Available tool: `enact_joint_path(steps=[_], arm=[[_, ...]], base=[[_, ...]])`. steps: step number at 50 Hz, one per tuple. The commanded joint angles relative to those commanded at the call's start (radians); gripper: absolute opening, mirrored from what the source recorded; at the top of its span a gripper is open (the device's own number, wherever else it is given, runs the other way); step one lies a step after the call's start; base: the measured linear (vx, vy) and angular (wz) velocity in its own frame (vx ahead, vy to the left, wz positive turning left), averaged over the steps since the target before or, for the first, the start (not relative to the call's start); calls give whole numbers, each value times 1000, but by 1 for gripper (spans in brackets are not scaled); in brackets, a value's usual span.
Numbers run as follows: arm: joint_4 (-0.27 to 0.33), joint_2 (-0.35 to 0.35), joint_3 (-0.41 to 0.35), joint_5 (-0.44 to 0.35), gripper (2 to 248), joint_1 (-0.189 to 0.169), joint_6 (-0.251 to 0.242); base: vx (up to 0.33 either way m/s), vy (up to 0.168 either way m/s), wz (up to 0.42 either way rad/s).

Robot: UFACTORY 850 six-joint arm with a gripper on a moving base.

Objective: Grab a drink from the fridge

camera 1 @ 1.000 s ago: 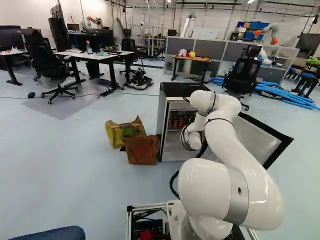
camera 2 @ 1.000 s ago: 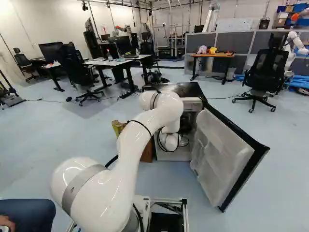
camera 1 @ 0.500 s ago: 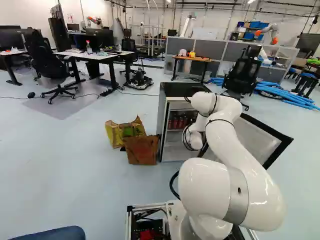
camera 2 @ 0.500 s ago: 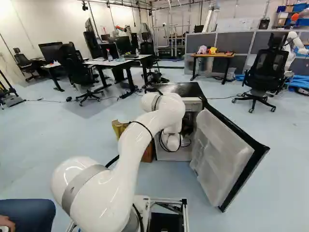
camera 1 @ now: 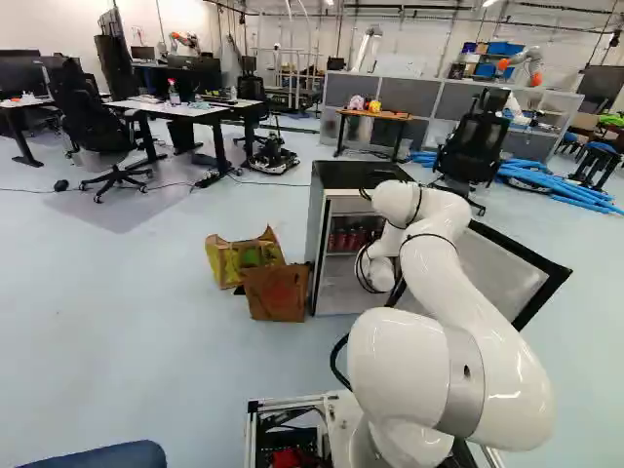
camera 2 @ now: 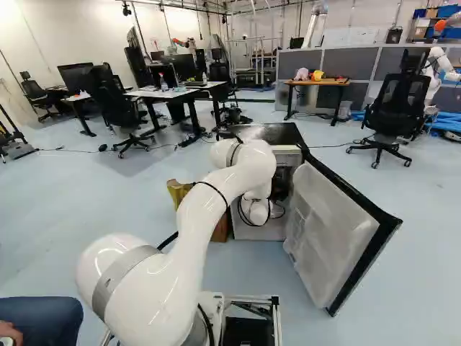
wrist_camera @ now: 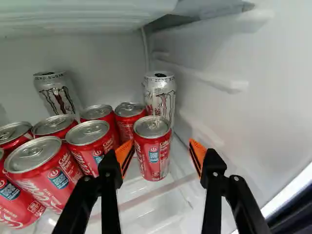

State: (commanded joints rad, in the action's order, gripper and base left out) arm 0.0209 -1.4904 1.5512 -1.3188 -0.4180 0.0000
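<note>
Red can before open jaws, other cans crowding one side, room toward wall; fridge central in left base view.

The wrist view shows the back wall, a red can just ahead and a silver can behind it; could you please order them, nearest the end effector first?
1. Red can, just ahead.
2. Silver can, directly behind it.
3. Back wall, beyond both cans.

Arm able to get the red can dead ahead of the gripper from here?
Probably yes: gripper open, nothing between it and the red can, though a neighbouring can crowds one side.
</note>
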Motion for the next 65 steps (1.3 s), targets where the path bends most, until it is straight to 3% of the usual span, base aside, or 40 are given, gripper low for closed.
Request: enact_joint_path(steps=[38,39,43,44,65], arm=[[0,-34,62,0,168,7,0],[0,-34,62,0,136,7,0],[0,-34,62,0,136,7,0],[0,-34,62,0,101,7,0],[0,-30,54,0,97,7,0]], base=[[0,0,0],[0,0,0],[0,0,0],[0,0,0],[0,0,0]])
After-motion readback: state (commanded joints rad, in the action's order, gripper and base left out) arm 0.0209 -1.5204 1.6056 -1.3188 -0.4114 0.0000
